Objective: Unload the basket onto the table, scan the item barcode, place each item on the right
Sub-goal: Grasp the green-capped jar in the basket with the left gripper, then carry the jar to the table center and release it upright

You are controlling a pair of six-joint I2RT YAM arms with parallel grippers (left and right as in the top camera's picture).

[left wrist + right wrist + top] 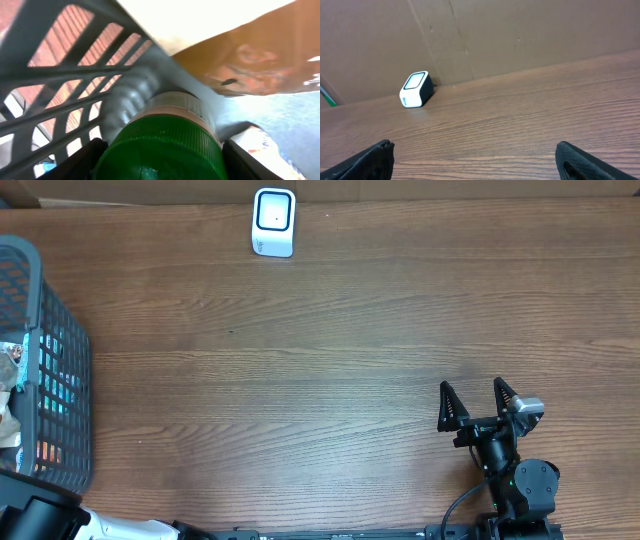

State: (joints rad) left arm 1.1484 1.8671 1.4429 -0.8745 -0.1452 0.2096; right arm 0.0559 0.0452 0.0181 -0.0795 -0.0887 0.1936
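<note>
Bottle [176, 106] with a ribbed green cap [150, 147] sits right between the two dark fingers of the left claw [162, 159], cap toward the camera, filling the whole gap from one finger to the other. Whether the jaws already press on the cap or only flank it, I cannot tell; the fingers show only as slivers at the bottom edge. Most of the bottle is hidden behind its own cap, and only a pale strip of label shows. Left of that claw rises the grey lattice wall of the basket [60, 75]. Up and to the right of it lies a blurred orange-brown packet [250, 60], its print unreadable.

From above, the basket is cut off by the left edge, and the bottle cannot be picked out among the things inside.

The right claw [470, 384] hangs over the wooden table [330, 360] with its jaws spread wide and nothing between them. The white scanner [273, 222] stands well ahead of it and off to its left, by the table's far edge.
</note>
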